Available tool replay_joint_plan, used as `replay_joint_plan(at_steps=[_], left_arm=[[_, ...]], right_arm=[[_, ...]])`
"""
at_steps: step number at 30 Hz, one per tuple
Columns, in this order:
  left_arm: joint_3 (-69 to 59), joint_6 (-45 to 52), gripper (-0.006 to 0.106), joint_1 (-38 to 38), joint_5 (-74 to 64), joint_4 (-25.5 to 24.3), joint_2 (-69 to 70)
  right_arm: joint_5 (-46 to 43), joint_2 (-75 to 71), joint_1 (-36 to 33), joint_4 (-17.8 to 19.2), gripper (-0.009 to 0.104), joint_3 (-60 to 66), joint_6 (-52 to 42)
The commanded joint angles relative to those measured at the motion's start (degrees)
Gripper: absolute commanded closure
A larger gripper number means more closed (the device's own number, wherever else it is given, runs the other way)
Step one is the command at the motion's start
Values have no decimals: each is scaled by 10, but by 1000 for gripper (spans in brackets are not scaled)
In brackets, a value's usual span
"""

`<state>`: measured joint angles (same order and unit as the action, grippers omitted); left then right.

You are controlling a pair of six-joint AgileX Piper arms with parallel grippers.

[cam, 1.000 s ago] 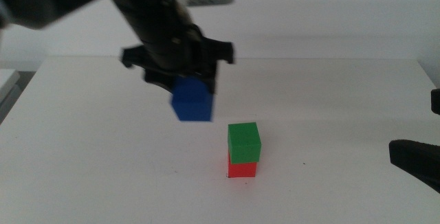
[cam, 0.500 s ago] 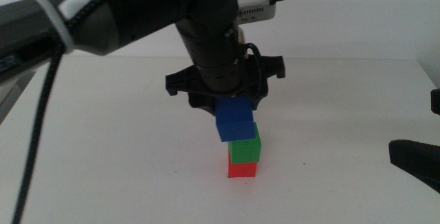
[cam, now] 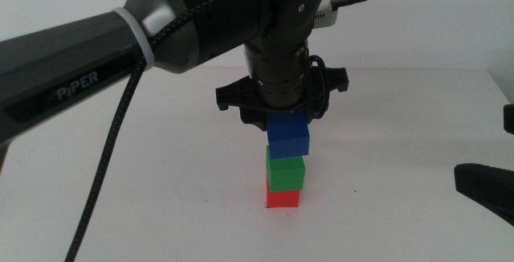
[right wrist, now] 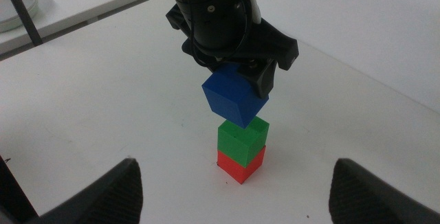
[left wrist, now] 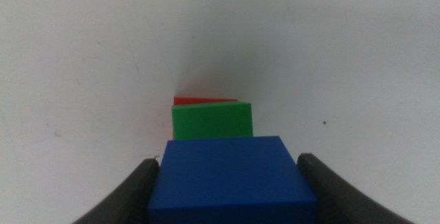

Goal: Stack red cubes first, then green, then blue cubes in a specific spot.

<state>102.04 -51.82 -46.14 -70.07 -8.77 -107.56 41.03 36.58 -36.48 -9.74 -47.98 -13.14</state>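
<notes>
We see left gripper (cam: 287,129) clamped on blue cube (cam: 288,137) above green cube (cam: 285,173) | green sits on red cube (cam: 283,198) | right gripper (right wrist: 234,183) spread, waiting at tabletop (cam: 120,173) edge

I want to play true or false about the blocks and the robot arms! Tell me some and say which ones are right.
1. The green cube sits on top of the red cube. True.
2. The blue cube lies on the table by itself. False: the left end effector holds it just above the green cube.
3. The red cube is at the bottom of the stack. True.
4. The right end effector is carrying the blue cube. False: it waits at the table's right side, jaws open and empty.
5. The green cube is lying beside the red one. False: it is stacked on it.
</notes>
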Motion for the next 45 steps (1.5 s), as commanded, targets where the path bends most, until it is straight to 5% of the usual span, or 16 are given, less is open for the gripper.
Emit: replay_joint_plan(at_steps=[1,45], left_arm=[[6,-11,102,-1,1,-7,-2],[38,10,102,33,1,36,-64]], right_arm=[[-7,-2,5,2,7,3,-2],[-7,-2,5,2,7,3,1]])
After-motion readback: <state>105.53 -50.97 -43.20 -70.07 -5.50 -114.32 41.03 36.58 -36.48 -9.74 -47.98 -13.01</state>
